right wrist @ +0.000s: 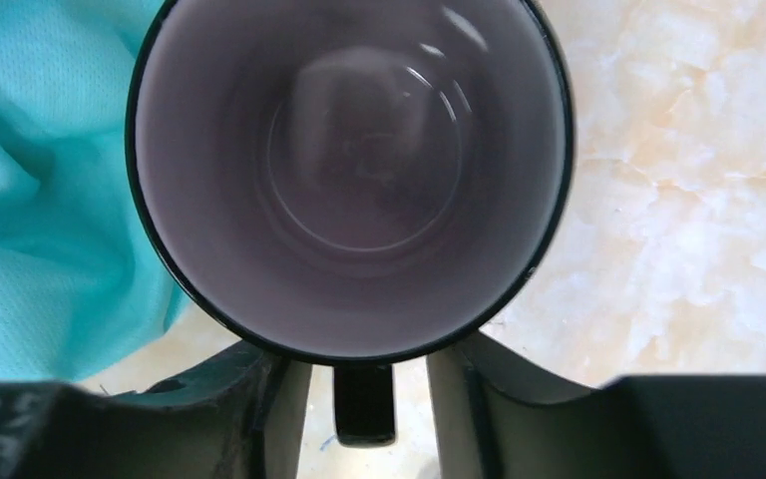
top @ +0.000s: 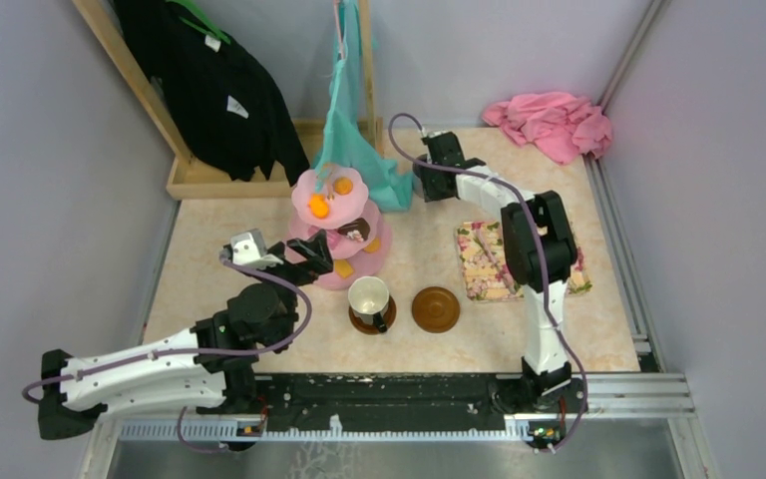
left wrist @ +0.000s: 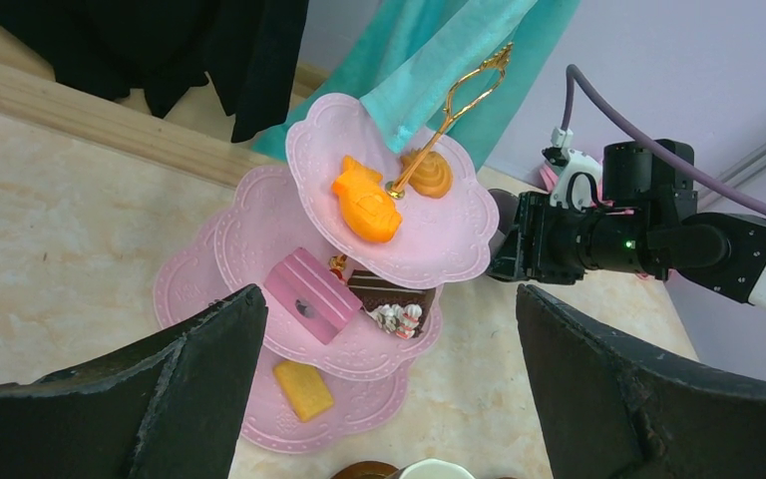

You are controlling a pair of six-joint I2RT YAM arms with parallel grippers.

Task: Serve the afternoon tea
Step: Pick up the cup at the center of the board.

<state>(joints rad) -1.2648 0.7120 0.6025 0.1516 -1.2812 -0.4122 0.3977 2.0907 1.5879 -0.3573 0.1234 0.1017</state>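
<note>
The right gripper [right wrist: 367,384], part open, straddles without touching the handle [right wrist: 364,419] of the grey black-rimmed mug [right wrist: 354,170] near the desk's [right wrist: 678,200] far edge.

Soft, even light; faint shadows

Lilac walls [top: 30,150], marbled beige tabletop [top: 204,254], wooden rack [top: 209,183] rear-left.

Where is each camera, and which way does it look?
Top: above, behind the arms, looking down at the table; left arm and right arm show.
Left wrist: on left arm, facing the pink stand; its open fingers show.
Right wrist: straight down into a mug; its fingers flank the handle.
Shared: top and left wrist both see the pink stand.
</note>
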